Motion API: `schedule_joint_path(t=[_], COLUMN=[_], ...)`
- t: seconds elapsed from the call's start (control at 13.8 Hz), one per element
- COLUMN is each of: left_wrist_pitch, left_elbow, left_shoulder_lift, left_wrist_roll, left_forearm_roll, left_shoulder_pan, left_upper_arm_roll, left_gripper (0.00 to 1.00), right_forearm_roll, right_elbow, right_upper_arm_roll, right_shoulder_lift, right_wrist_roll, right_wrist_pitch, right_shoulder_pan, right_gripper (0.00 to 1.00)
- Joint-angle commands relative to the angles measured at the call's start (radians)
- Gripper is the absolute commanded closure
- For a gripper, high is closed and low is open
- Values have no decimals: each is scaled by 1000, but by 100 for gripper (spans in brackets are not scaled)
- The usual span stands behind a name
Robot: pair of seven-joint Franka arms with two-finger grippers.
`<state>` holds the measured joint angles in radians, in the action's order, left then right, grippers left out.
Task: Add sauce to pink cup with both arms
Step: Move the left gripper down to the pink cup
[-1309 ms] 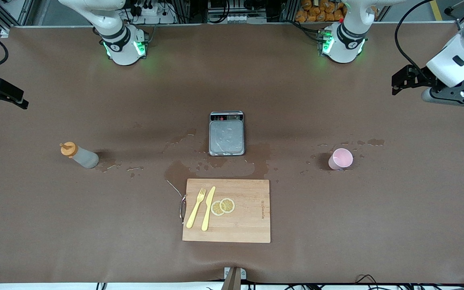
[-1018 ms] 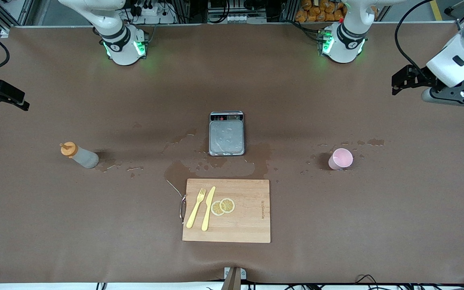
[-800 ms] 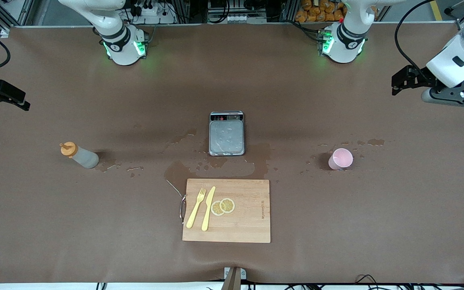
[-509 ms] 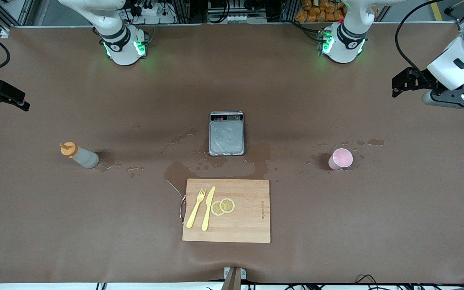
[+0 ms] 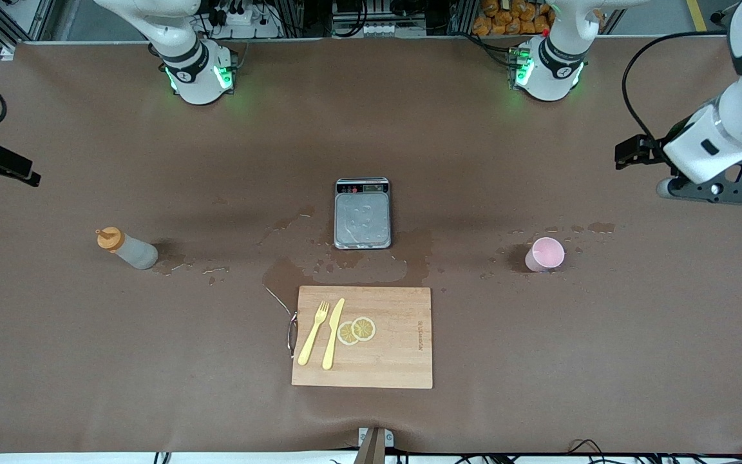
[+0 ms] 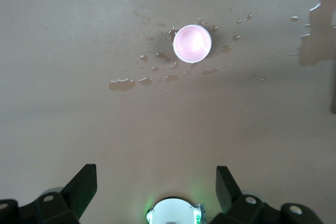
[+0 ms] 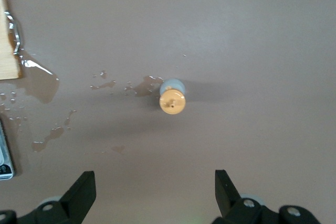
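The sauce (image 5: pixel 125 248), a greyish squeeze bottle with an orange cap, stands upright toward the right arm's end of the table. From above, the sauce (image 7: pixel 172 98) shows well ahead of my right gripper (image 7: pixel 155 184), which hangs open and empty over bare table. In the front view only the right hand's black mount (image 5: pixel 0 166) shows at the edge. The pink cup (image 5: pixel 545 254) stands upright toward the left arm's end. My left gripper (image 5: pixel 709 191) hovers high over the table's end past it. The left gripper (image 6: pixel 156 179) is open and empty, with the pink cup (image 6: pixel 192 43) ahead of it.
A small metal scale (image 5: pixel 362 213) sits mid-table among water puddles (image 5: pixel 351 265). Nearer the camera lies a wooden cutting board (image 5: pixel 397 361) with a yellow fork (image 5: pixel 313 333), a knife (image 5: pixel 333 333) and lemon slices (image 5: pixel 357 330). More drops lie round the cup.
The left arm's hand has swung down and inward toward the cup's part of the table. The right hand has shifted slightly at the view's edge. Both grippers stay open.
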<state>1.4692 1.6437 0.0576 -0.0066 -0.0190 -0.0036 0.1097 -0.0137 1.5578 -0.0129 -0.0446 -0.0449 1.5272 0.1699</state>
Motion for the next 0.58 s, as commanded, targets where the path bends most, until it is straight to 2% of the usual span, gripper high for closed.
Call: schedule_joint_path(t=[0.0,0.36,0.51], left_wrist_pitch=[83,323,435], left_elbow=[86,283,341], left_shoulder_lift=[1,-9,-2], left_wrist_roll=[-4,-24,-41], left_forearm_roll=[-13,-9,-9], left_shoulder_pan=[45,48,56], left_upper_arm_roll=[5,13,12], left_gripper=[0,0,0], right_forearm_roll=[-12,-17,-73], right_elbow=[-10,-10,-12], right_upper_arm_roll=[-7,-7,-7], right_shoulder_lift=[-21,-60,-87], right_wrist_roll=[-1,7,75], right_wrist_pitch=[-25,-64,-90], right_shoulder_pan=[71,154,196], right_gripper=[0,0,0])
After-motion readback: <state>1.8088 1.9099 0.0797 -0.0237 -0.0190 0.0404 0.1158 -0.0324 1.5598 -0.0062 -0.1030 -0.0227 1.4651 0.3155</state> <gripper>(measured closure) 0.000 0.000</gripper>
